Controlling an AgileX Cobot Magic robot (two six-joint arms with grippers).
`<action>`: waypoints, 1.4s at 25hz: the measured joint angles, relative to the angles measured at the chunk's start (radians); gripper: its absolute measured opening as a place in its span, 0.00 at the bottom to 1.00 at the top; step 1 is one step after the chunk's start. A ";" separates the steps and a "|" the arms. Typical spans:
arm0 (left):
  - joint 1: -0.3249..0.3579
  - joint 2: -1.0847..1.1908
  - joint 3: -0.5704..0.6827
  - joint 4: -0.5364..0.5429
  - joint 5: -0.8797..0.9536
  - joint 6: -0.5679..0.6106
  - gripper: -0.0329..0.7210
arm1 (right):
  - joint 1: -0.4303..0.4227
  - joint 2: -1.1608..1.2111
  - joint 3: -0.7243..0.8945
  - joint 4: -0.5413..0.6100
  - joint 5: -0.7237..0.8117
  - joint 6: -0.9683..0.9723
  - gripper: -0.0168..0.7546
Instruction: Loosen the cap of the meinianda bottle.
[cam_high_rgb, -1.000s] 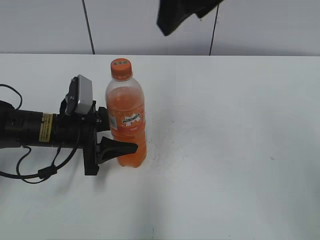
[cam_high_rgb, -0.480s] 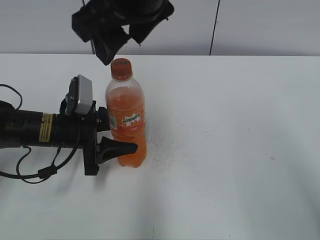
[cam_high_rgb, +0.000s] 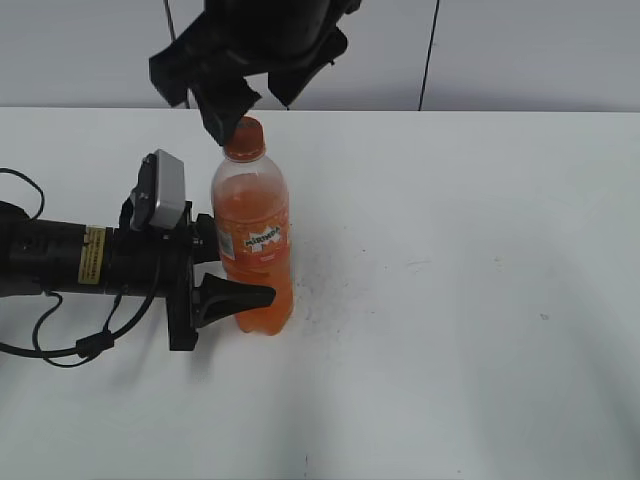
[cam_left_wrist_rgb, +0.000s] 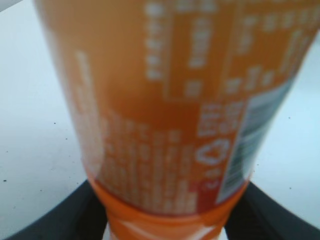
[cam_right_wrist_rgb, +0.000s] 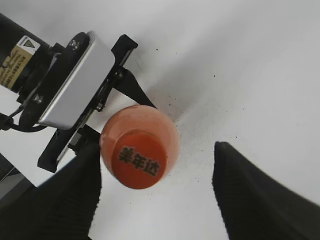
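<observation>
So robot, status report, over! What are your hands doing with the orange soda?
Left gripper shut on bottle, upright on table. Right gripper open above cap, fingers wide, not touching. Nothing in the way.

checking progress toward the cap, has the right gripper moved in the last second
Yes. The right gripper has come down from the top edge of the exterior view to the cap, with the meinianda bottle unmoved in the left gripper.

Right gripper (cam_right_wrist_rgb: 155, 192) hangs over the bottle (cam_right_wrist_rgb: 142, 135) — fingers spread, cap (cam_right_wrist_rgb: 138, 161) nearer the left one. Left gripper (cam_right_wrist_rgb: 117, 102) flanks the bottle from the left.
</observation>
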 joint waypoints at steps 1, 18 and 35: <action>0.000 0.000 0.000 0.000 0.000 0.000 0.58 | 0.000 0.004 0.000 0.000 0.000 0.003 0.69; 0.000 0.000 0.000 0.000 0.000 0.000 0.58 | 0.000 0.022 0.003 0.045 0.000 0.012 0.60; 0.000 0.000 0.000 0.002 0.000 0.003 0.58 | 0.000 0.023 0.006 0.052 0.000 -0.171 0.36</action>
